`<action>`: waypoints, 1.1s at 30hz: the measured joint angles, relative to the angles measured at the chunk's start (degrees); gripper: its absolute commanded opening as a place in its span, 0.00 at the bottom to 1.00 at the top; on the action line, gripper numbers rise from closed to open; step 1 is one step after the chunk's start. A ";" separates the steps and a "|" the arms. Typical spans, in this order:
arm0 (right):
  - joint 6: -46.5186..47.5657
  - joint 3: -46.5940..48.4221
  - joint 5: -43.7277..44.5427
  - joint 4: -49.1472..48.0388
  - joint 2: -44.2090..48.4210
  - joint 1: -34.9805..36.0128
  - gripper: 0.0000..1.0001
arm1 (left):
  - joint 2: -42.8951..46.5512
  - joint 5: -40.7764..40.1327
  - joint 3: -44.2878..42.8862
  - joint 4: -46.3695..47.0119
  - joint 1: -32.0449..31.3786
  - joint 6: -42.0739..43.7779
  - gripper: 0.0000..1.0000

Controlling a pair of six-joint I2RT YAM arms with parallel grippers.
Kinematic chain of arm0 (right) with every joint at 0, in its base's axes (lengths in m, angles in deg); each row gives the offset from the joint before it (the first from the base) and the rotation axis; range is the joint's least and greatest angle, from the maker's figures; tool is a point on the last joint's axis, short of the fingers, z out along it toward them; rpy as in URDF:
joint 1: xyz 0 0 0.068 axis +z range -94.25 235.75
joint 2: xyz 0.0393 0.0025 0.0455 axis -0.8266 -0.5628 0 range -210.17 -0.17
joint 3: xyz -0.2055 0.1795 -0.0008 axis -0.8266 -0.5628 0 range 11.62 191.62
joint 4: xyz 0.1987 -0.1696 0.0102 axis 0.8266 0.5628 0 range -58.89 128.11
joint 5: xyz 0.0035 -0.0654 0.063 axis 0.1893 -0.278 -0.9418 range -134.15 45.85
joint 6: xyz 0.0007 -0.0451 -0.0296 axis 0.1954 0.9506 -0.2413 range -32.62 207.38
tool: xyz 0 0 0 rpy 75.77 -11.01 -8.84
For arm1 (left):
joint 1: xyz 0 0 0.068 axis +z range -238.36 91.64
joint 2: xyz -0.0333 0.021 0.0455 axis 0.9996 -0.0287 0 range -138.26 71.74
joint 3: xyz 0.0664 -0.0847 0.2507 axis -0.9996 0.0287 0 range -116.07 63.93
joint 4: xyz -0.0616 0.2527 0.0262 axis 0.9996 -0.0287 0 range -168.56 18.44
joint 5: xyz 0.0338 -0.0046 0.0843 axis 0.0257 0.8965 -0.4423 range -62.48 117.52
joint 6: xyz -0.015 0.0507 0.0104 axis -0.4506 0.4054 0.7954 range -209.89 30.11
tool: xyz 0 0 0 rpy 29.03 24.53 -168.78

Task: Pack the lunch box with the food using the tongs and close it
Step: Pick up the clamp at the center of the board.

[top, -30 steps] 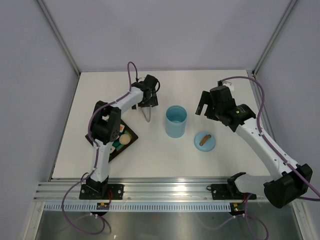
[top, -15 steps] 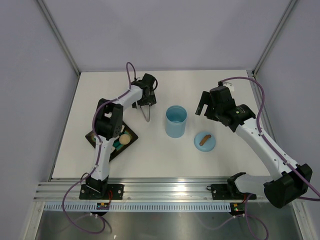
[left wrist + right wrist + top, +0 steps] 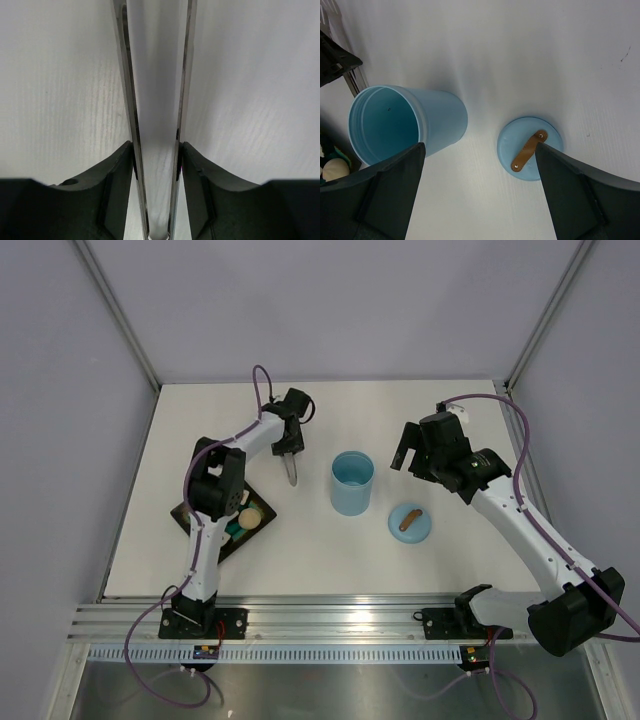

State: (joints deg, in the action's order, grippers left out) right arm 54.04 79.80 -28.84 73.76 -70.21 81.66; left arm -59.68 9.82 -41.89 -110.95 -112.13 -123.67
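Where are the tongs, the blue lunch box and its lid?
tongs [image 3: 290, 473]: top view, on the silvery arms.
lunch box [image 3: 352, 498]: top view, on its outer wall.
lid [image 3: 529, 149]: right wrist view, on its brown handle.
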 measured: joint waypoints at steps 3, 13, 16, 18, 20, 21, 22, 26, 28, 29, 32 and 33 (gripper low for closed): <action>-0.04 -0.02 -0.04 0.00 0.00 0.00 0.99 | 0.81 -0.61 0.98 -0.48 0.11 0.85 0.46; -0.13 -0.02 -1.03 -0.87 -0.09 0.00 0.99 | 1.29 -1.22 1.64 -0.94 0.11 2.32 0.93; -0.15 -0.07 -1.03 -0.87 -0.09 0.00 0.99 | 1.51 -1.22 2.25 -0.39 0.09 2.21 0.93; -0.13 -0.11 -1.05 -0.87 -0.09 0.00 1.00 | 1.75 -1.22 2.82 0.15 0.09 2.16 0.93; -0.13 -0.20 -1.05 -0.90 -0.09 0.00 0.99 | 2.03 -1.20 3.37 0.59 -0.02 1.97 0.90; -0.15 -0.28 -1.07 -0.94 -0.09 0.00 1.00 | 2.12 -1.18 3.65 0.98 -0.07 1.95 0.89; -0.15 -0.33 -1.09 -0.92 -0.11 0.00 1.00 | 2.32 -1.18 4.07 1.51 -0.11 1.97 0.87; -0.15 -0.37 -1.31 -0.94 -0.11 0.00 1.00 | 2.38 -0.96 4.35 2.54 -0.17 1.99 0.75; -0.15 -0.37 -1.31 -0.94 -0.11 0.00 1.00 | 2.36 -0.63 4.35 2.80 -0.17 2.14 0.68; -0.15 -0.37 -1.29 -0.94 -0.09 0.00 1.00 | 2.36 -0.44 4.35 2.91 -0.17 2.14 0.60; -0.13 -0.37 -1.27 -0.87 -0.09 0.00 0.99 | 2.36 -0.26 4.35 3.06 -0.17 2.36 0.37; -0.13 -0.37 -1.27 -0.85 -0.09 0.00 0.99 | 2.36 -0.31 4.35 3.06 -0.17 2.38 0.31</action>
State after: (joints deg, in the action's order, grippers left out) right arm 53.91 79.43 -30.11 72.91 -70.29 81.66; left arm -57.32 9.52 -37.54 -107.89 -112.30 -121.29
